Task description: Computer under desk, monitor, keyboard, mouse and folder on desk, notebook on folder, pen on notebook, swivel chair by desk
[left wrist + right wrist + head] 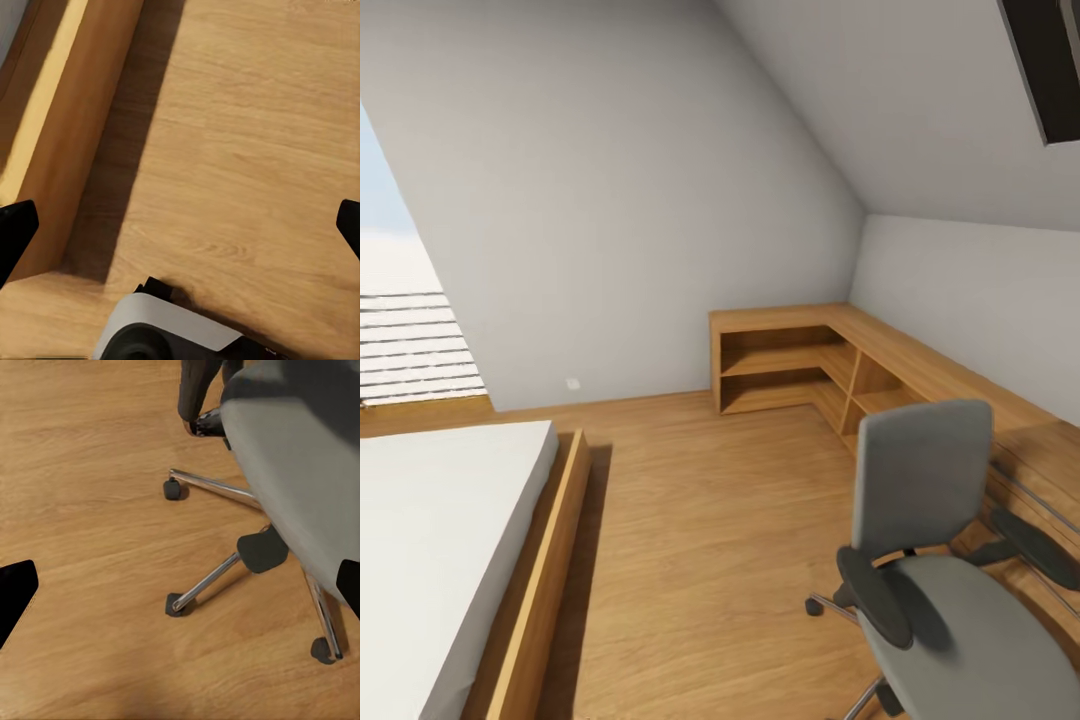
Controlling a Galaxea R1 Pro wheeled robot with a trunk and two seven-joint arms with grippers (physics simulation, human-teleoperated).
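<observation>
The swivel chair, with grey seat, tall grey back and black armrests, stands at the lower right of the head view, turned away from the oak shelving. Its grey seat shows bare. In the right wrist view the swivel chair sits close, with its chrome legs and black casters on the wood floor. My right gripper is open above the floor beside the chair's base, holding nothing. Over bare floor near the bed frame, my left gripper is open and also holds nothing. The desk, monitor, keyboard, mouse, folder, notebook, pen and computer are out of view.
A low bed with a wooden frame fills the left side. An oak L-shaped shelving unit runs along the back right under the sloped wall. Open wood floor lies between bed and chair. My own base shows in the left wrist view.
</observation>
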